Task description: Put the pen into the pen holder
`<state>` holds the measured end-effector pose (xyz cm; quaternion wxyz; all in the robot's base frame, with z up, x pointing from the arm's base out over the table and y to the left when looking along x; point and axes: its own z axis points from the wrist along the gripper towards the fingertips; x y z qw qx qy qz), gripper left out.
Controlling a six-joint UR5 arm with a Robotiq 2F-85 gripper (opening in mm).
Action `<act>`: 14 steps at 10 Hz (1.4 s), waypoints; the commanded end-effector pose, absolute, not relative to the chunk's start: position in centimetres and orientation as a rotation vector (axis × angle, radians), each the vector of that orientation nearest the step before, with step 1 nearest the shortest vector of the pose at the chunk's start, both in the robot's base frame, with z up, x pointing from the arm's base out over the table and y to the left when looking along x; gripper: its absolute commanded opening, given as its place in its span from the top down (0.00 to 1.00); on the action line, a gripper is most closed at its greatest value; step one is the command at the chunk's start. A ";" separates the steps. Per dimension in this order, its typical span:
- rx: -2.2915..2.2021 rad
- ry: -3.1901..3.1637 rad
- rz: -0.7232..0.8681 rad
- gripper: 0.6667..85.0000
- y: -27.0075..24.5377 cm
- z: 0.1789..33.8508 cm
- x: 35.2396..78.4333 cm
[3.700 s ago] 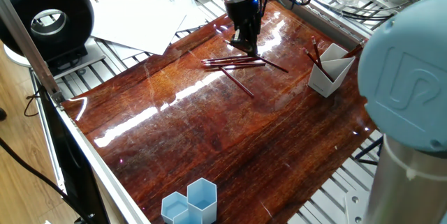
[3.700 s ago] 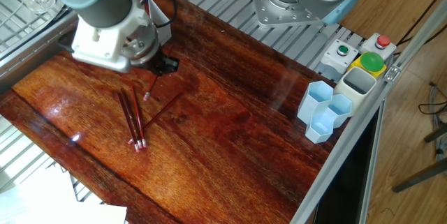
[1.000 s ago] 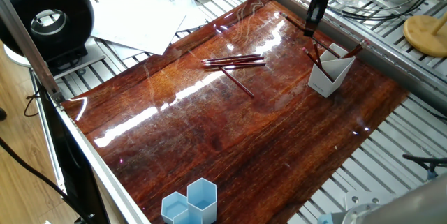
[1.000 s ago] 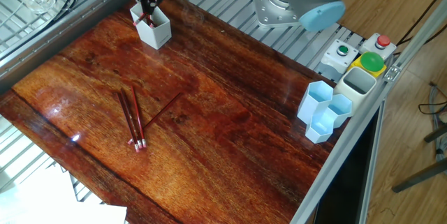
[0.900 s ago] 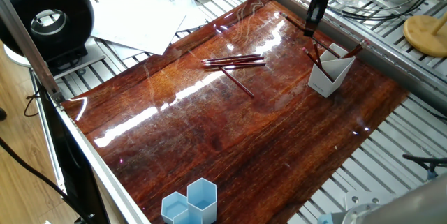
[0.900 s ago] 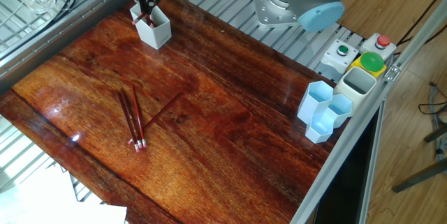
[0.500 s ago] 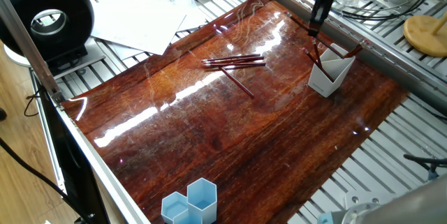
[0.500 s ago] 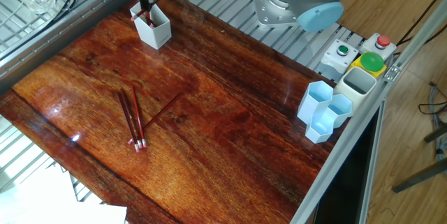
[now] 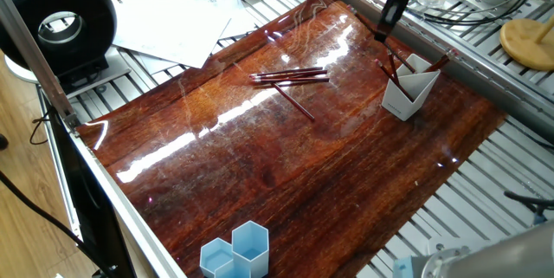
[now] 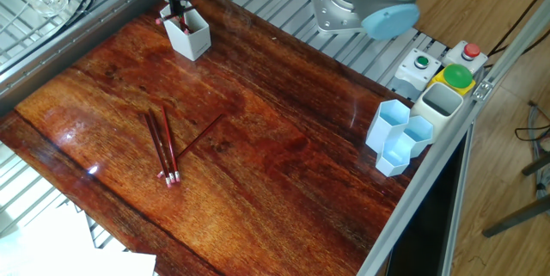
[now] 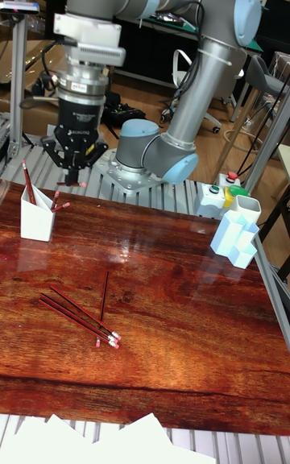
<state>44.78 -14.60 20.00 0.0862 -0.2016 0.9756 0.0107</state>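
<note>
The white pen holder (image 9: 407, 96) (image 10: 193, 42) (image 11: 36, 226) stands at the far edge of the wooden table. Several red pens (image 9: 391, 66) (image 11: 28, 182) lean in it, their ends sticking out over the rim. My gripper (image 9: 382, 32) (image 10: 180, 3) (image 11: 73, 176) hangs just above and beside the holder. Its fingers look closed, and I see a red pen between them. More red pens (image 9: 290, 76) (image 10: 163, 147) (image 11: 80, 317) lie loose in a small bunch on the table, well away from the gripper.
Light blue honeycomb cups (image 9: 235, 252) (image 10: 400, 138) (image 11: 238, 242) stand at the table's opposite corner, next to a button box (image 10: 443, 70). Paper sheets (image 9: 177, 22) and a black ring device (image 9: 56, 22) lie off the board. The robot base (image 10: 369, 1) sits behind the table.
The gripper came from the loose pens to the holder, dipped toward its rim half a second ago, and has now risen slightly. The loose pens have not moved.
</note>
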 end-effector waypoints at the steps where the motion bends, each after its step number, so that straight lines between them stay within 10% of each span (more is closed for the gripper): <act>1: -0.626 2.793 0.030 1.00 -16.4 19.3 44.8; 14: -0.507 2.722 0.023 1.00 -17.2 16.8 44.6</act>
